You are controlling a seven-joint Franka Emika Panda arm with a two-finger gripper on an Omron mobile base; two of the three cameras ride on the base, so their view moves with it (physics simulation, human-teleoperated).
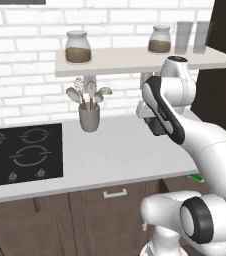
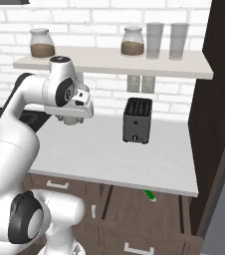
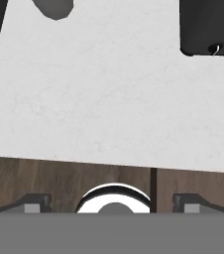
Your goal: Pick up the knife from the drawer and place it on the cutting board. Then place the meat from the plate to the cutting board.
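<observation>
The knife (image 2: 149, 195) lies in the open drawer (image 2: 134, 214) under the right part of the counter. Its green handle pokes out past the counter edge and its blade is hidden beneath the counter. The same green handle (image 1: 197, 177) peeks out beside my arm in the left base view. My gripper (image 3: 112, 204) hangs above the front edge of the counter, just left of the drawer and higher than it, pointing down. Its fingertips (image 3: 34, 203) stand wide apart, open with nothing between them. The cutting board, the plate and the meat are out of view.
A black toaster (image 2: 137, 121) stands at the back of the white counter (image 2: 114, 154). A grey utensil holder (image 1: 89, 117) and a black stove (image 1: 22, 152) are to the left. A shelf (image 1: 135, 59) with jars hangs above. A tall dark cabinet (image 2: 224, 99) closes the right side.
</observation>
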